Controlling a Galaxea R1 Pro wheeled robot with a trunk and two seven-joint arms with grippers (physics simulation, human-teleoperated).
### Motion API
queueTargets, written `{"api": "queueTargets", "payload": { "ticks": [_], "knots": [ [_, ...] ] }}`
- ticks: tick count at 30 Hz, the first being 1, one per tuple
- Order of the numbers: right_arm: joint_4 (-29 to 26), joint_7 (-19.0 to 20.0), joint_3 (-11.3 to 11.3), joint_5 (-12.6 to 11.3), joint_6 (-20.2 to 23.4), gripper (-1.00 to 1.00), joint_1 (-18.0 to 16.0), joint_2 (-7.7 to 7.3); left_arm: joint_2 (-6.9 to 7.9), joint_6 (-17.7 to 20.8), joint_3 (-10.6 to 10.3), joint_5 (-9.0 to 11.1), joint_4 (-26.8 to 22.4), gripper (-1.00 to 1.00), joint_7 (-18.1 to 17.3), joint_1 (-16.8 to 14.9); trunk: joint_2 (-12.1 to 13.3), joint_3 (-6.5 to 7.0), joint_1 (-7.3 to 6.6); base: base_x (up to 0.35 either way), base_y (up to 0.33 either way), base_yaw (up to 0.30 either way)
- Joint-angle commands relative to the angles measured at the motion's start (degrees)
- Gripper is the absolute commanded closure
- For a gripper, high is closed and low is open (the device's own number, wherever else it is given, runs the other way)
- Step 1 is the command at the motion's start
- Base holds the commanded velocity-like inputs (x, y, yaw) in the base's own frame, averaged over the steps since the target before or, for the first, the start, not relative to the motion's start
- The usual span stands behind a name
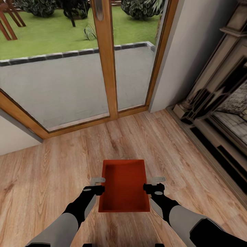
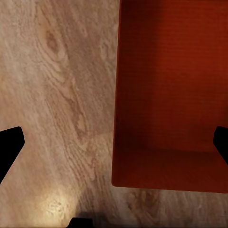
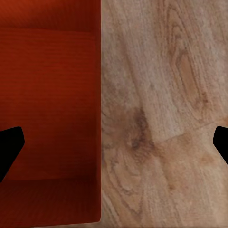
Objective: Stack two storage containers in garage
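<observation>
You had one bin [image 1: 124,185] on the wood floor [image 1: 51,178] near the glass doors [image 1: 103,61], between both grippers. The left gripper [image 1: 97,184] and right gripper [image 1: 155,184] stood wide open, each straddling a side wall, holding nothing. You'd have done best to close both evenly and lift level.

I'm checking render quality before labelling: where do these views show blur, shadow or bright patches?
Head view: sharp enough, sunlit lawn bright through the glass doors, fireplace darker. Left wrist view: soft, a pale bright patch on the wood floor, storage container dimly shaded. Right wrist view: soft too, black fingers featureless silhouettes.
</observation>
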Motion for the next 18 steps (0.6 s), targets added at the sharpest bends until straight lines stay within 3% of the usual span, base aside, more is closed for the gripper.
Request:
{"api": "queueTargets", "payload": {
  "ticks": [1,18],
  "knots": [
    [0.04,-0.19,0.47,-0.62,-0.24,-1.0,-0.03,0.01,-0.02,0.33,0.08,0.0,-0.11,-1.0,0.14,0.0,-0.43,-0.22,0.22,0.0,0.0,0.0],
    [0.04,-0.03,0.47,-0.62,-0.24,-1.0,-0.02,-0.08,0.03,0.31,0.08,-0.01,-0.11,-1.0,0.14,0.0,-7.25,-3.27,3.96,0.0,0.0,0.0]
  ]
}}
